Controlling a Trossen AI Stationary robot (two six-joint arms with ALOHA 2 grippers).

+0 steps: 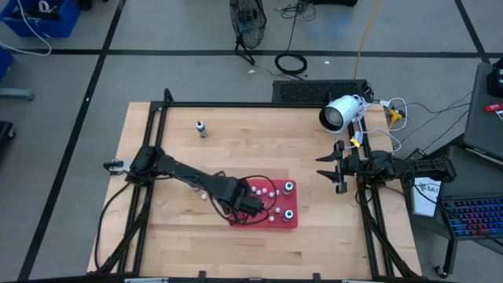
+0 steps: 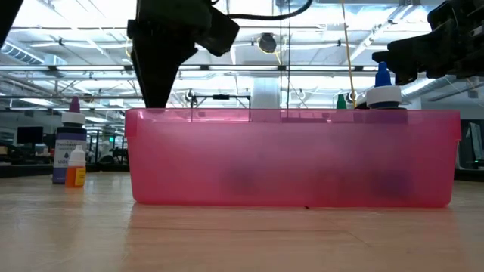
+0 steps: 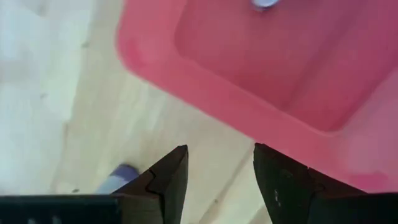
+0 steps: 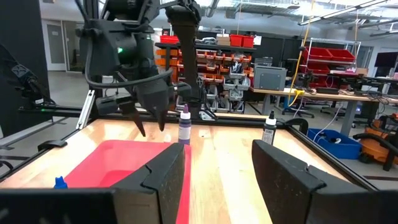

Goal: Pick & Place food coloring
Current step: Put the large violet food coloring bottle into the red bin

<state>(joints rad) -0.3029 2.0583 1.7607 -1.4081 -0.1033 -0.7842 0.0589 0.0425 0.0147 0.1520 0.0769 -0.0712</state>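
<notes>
A workshop floor with cables surrounds a pale wooden table point(image 1: 259, 157) framed in black rails. Upper left of centre in the high view, one dark bottle point(image 1: 201, 128) stands alone on the wood. Lower centre, the left gripper point(image 1: 253, 206) hovers at the left edge of the red tray point(image 1: 292, 223); its wrist view shows the fingers point(image 3: 169, 180) parted with nothing between them, above bare wood beside the tray rim. Small pale-capped food coloring bottles point(image 1: 289, 187) stand inside the tray, with one more tiny one point(image 1: 203, 194) on the wood just left of it. At right centre, the right gripper point(image 1: 336, 169) waits beyond the tray, well apart, fingers parted and empty.
</notes>
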